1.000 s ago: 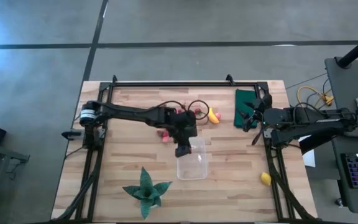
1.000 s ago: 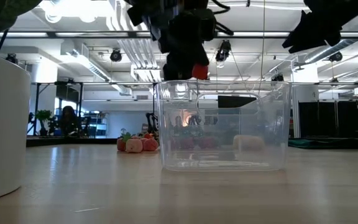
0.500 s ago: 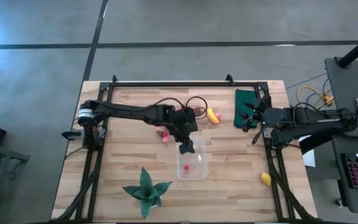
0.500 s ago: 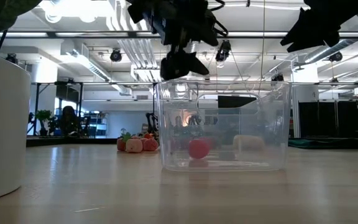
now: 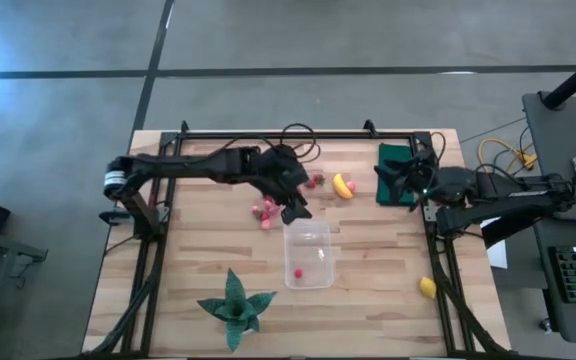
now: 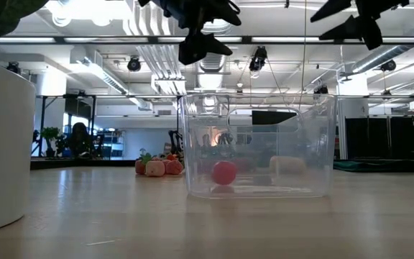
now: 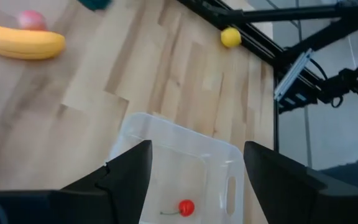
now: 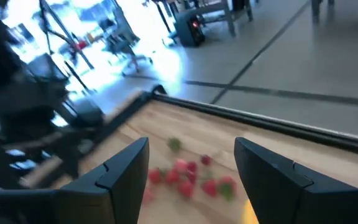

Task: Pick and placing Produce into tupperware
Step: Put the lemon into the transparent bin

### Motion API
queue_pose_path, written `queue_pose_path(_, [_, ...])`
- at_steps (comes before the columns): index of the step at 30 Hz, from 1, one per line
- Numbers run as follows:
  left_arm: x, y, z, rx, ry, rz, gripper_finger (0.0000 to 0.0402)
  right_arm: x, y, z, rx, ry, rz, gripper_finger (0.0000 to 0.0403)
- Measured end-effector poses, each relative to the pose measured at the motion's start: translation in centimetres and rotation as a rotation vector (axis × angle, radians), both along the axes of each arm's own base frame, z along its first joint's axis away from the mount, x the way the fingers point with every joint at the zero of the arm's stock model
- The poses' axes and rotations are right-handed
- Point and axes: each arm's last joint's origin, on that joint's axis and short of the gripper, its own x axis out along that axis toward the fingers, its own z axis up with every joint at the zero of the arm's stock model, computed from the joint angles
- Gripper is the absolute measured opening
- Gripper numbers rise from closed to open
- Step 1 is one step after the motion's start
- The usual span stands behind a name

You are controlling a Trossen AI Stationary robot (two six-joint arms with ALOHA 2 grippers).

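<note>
- From above, my left pincer (image 5: 295, 212) hung just beyond the far edge of the tupperware (image 5: 309, 254), its fingers apart and empty. The tupperware stood near the middle of the tabletop (image 5: 188, 270), with one red piece (image 5: 299, 271) lying inside it.
- Loose red and pink pieces (image 5: 264, 213) lay just beside my left pincer, toward the left edge; the banana (image 5: 342, 186) lay nearer the far edge, and the lemon (image 5: 427, 288) sat by the right edge, near the front corner.
- My right pincer (image 5: 388, 180) waited over the dark green rectangle (image 5: 398, 159) at the far right corner, fingers apart, holding nothing. A green spiky plant (image 5: 234, 305) stood at the near edge.
- At tabletop height, the red piece (image 6: 224, 173) rested on the floor of the clear tupperware (image 6: 257, 144), and my left pincer (image 6: 198, 44) hovered above its rim. More strawberries (image 6: 158, 165) sat behind it.
- Past my left fingers (image 7: 126, 172), I saw the tupperware (image 7: 178, 168) with the red piece (image 7: 186, 207) in it, the banana (image 7: 22, 41) and the lemon (image 7: 230, 37).
- Past my right fingers (image 8: 123, 167), blurred red pieces (image 8: 185, 176) lay on the tabletop.
</note>
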Motion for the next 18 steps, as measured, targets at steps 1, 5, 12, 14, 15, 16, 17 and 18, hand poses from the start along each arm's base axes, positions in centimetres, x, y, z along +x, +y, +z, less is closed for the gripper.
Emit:
queue_pose_path(1, [-0.2, 0.2, 0.2, 0.001, -0.002, 0.006, 0.0240, 0.1, 0.0, 0.1, 0.042, -0.042, 0.006, 0.0228])
queue_pose_path(5, [-0.9, 1.1, 0.7, 0.055, -0.016, -0.012, 0.0240, 0.7, 0.1, 0.8, 0.164, -0.198, -0.010, 0.0228])
queue_pose_path(12, [-2.6, 2.3, 1.4, 0.115, 0.013, -0.033, 0.0240, 3.1, 0.5, 1.3, 0.151, 0.167, 0.267, 0.0228])
queue_pose_path(14, [-3.2, 2.3, 1.4, 0.134, 0.036, -0.053, 0.0240, 3.8, 0.5, 1.0, 0.186, 0.428, 0.285, 0.0228])
queue_pose_path(15, [-3.4, 2.3, 1.4, 0.147, 0.041, -0.067, 0.0240, 4.0, 0.5, 0.8, 0.200, 0.573, 0.282, 0.0228])
queue_pose_path(16, [-3.5, 2.2, 1.4, 0.159, 0.049, -0.082, 0.0240, 4.2, 0.5, 0.7, 0.208, 0.704, 0.278, 0.0228])
queue_pose_path(17, [-3.6, 2.2, 1.3, 0.166, 0.060, -0.092, 0.0240, 4.5, 0.5, 0.5, 0.217, 0.828, 0.272, 0.0228])
queue_pose_path(18, [-3.7, 2.1, 1.2, 0.170, 0.068, -0.099, 0.0240, 4.8, 0.5, 0.4, 0.225, 0.930, 0.268, 0.0228])
